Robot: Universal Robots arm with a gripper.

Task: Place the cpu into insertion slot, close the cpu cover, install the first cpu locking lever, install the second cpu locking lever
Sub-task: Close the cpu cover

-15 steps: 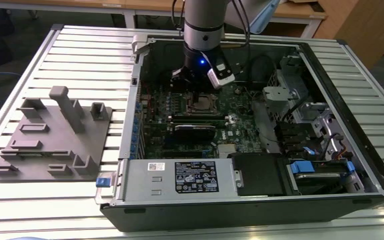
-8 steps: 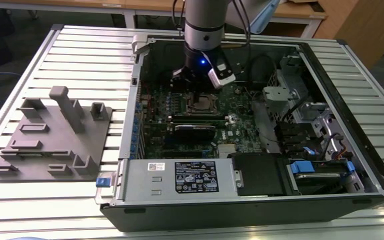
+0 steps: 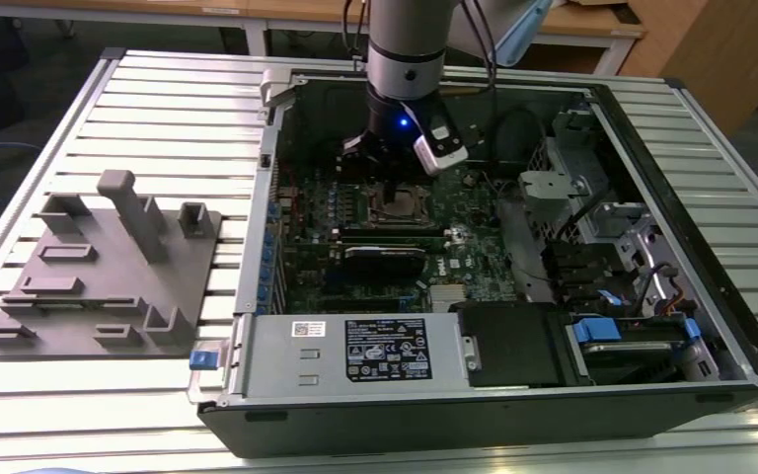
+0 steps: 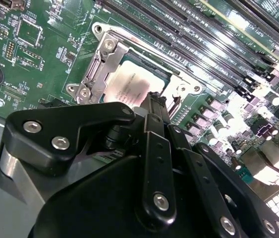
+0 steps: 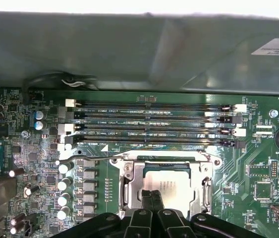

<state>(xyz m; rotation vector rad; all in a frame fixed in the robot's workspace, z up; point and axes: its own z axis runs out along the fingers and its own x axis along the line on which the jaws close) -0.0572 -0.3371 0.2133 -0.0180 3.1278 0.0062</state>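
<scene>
Nearest the first wrist view's lens, the gripper (image 5: 152, 197) is clenched. Its two black fingertips (image 5: 147, 198) are pressed together with nothing visible between them. Judging by that, they are shut to make one narrow prod, fit for the tight metalwork of the socket. They hang over the nearer edge of the cpu (image 5: 171, 186), though I cannot tell whether they touch it.

The cpu sits flat inside the insertion slot (image 5: 119, 163), dull silver top upward. The cpu cover (image 5: 204, 193) appears to lie down around it, its window framing the chip (a lever shows along the cover's far edge). Beyond the socket run the long black memory slots (image 5: 154, 124) across the green motherboard (image 5: 258, 163), then the grey case wall (image 5: 139, 49).

In the exterior view the computer case (image 3: 273, 138) lies on its side with the panel off, probably so the arm (image 3: 413, 39) can reach straight down from the upper centre of the frame. Inside, at lower centre, is the labelled power supply (image 3: 352, 351), with drive bays (image 3: 616, 336) at lower right. On the exterior view's left a grey fixture tray (image 3: 103, 286) carries posts and shallow pockets on the slatted table (image 3: 155, 89).
</scene>
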